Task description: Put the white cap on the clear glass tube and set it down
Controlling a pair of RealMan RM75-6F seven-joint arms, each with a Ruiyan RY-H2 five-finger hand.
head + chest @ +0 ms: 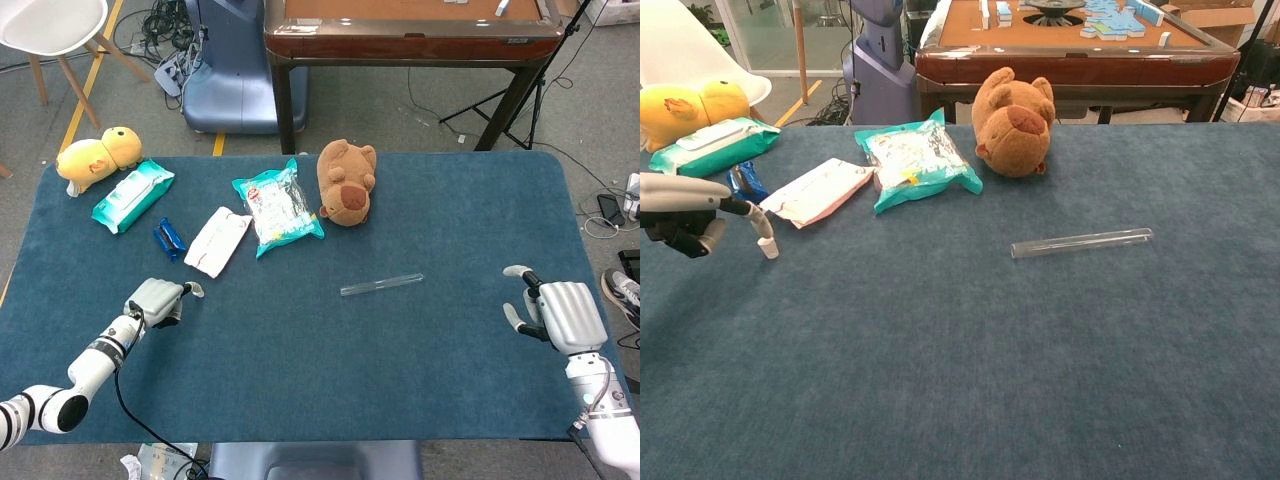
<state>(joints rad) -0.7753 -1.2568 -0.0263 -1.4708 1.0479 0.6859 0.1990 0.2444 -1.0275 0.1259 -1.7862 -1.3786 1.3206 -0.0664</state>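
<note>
The clear glass tube [381,284] [1081,242] lies flat on the blue table mat, right of centre, with no cap on it. My left hand [155,298] [680,212] hovers low at the mat's left side, far from the tube. Its fingers are curled in and one finger sticks out towards the tube. A small white piece [767,247] sits at that finger's end; I cannot tell whether it is the white cap or the fingertip itself. No cap shows anywhere else. My right hand [556,312] is held up near the right edge with fingers apart, holding nothing.
Along the back lie a brown plush bear [346,182], a teal snack bag [276,209], a white packet [218,240], a small blue item [169,238], a wipes pack [132,195] and a yellow plush duck [97,152].
</note>
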